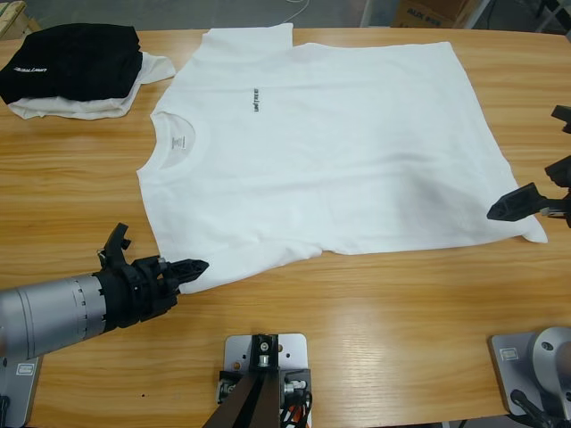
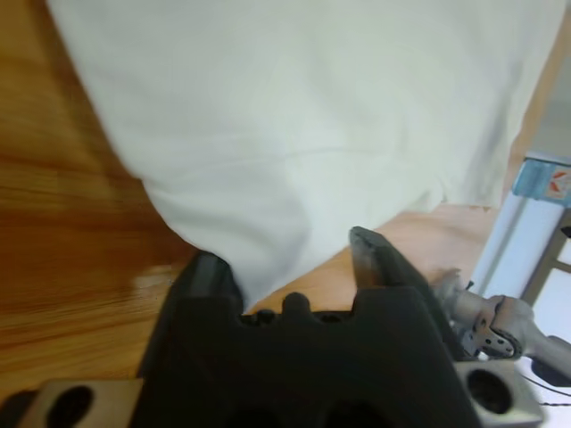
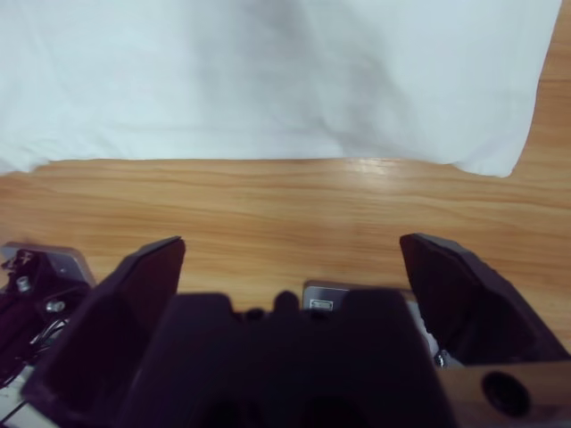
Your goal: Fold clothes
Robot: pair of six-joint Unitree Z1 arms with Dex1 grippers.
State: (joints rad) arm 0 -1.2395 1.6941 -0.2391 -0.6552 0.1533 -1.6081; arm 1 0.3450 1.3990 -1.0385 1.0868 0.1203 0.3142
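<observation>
This is looking like a robot lab or test workshop: two arms are standing at a long wooden table [image 1: 80, 178], cardboard boxes [image 1: 433, 11] are sitting on the floor behind it, and a metal frame [image 2: 513, 245] is showing nearby.

Overhead looks down — wrists close, low.

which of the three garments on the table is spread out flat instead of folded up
The large white T-shirt with the small dark chest print, filling the table's middle. The black garment and the smaller white garment beneath it sit folded in the far corner.
</observation>
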